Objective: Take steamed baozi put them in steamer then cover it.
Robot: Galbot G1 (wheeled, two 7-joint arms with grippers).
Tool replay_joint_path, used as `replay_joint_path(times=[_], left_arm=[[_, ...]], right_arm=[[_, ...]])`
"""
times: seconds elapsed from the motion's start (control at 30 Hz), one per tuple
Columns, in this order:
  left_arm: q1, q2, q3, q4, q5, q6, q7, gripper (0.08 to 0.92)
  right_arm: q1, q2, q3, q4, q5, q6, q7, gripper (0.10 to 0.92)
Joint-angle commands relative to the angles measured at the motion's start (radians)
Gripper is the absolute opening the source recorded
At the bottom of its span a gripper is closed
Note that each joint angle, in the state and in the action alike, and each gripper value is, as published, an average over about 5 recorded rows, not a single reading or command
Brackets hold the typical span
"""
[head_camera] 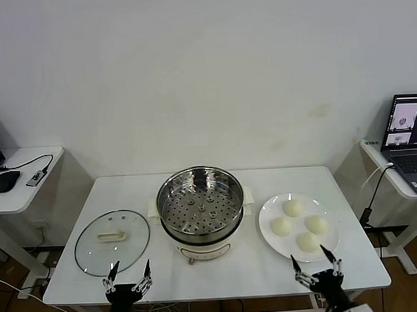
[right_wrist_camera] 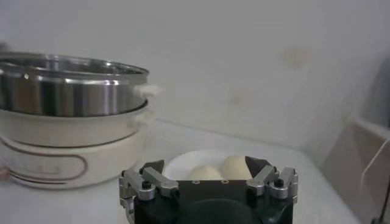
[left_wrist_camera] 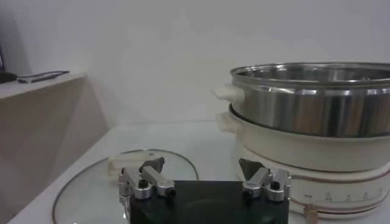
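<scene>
From the head view the whole white table (head_camera: 267,277) is laid out: the steamer (head_camera: 201,210) stands at frame centre with its mouth facing straight up and its perforated tray bare, the glass lid (head_camera: 112,242) lies flat at lower left with its handle up and running left to right, and the four steamed baozi (head_camera: 298,225) sit in a loose cluster on a white plate (head_camera: 269,212) at lower right. Only this view shows inside the pot.

The left wrist view gives the steamer's side instead: steel wall above a white base, a side handle (left_wrist_camera: 228,94) pointing toward the lid, which lies just beside the base. The right wrist view shows just two buns over the plate rim, the rest hidden behind the gripper body.

The left gripper (head_camera: 128,274) hangs at the near table edge below the lid, fingers spread apart and holding nothing. The right gripper (head_camera: 315,262) hangs at the near edge below the plate, likewise spread and empty.

Bare tabletop lies between lid, steamer and plate, and along the near edge
</scene>
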Motion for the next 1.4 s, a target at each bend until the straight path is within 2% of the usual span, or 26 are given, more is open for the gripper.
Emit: replay_joint_path(times=[0.03, 0.2, 0.4, 0.53, 0.67, 0.83, 0.97, 1.17, 1.4], left_arm=[[0.002, 0.002, 0.001, -0.002, 0.032, 0.028, -0.007, 0.823], [0.005, 0.003, -0.003, 0.002, 0.057, 0.035, -0.018, 0.823], [0.008, -0.001, -0.010, -0.003, 0.083, 0.044, -0.018, 0.823], [0.013, -0.004, -0.014, -0.004, 0.096, 0.055, -0.020, 0.823], [0.016, -0.004, -0.021, -0.006, 0.099, 0.061, -0.021, 0.823], [0.016, -0.006, -0.030, -0.013, 0.105, 0.067, -0.020, 0.823], [0.018, -0.008, -0.035, -0.015, 0.113, 0.068, -0.017, 0.823], [0.020, -0.003, -0.047, -0.017, 0.111, 0.066, -0.012, 0.823], [0.019, -0.002, -0.055, -0.017, 0.111, 0.063, -0.007, 0.823]], right_arm=[[0.134, -0.242, 0.090, -0.076, -0.206, -0.086, -0.080, 0.823], [0.241, -0.391, 0.054, -0.173, -0.332, -0.104, -0.241, 0.823], [0.447, -0.557, -0.127, -0.286, -0.386, -0.103, -0.440, 0.823], [0.625, -0.610, -0.297, -0.356, -0.428, -0.068, -0.571, 0.823], [0.879, -0.633, -0.531, -0.436, -0.399, -0.072, -0.668, 0.823], [1.230, -0.607, -0.862, -0.589, -0.337, -0.087, -0.756, 0.823], [1.399, -0.558, -1.050, -0.683, -0.315, -0.124, -0.791, 0.823], [1.517, -0.480, -1.220, -0.781, -0.283, -0.144, -0.813, 0.823], [1.558, -0.351, -1.270, -0.922, -0.295, -0.085, -0.842, 0.823]])
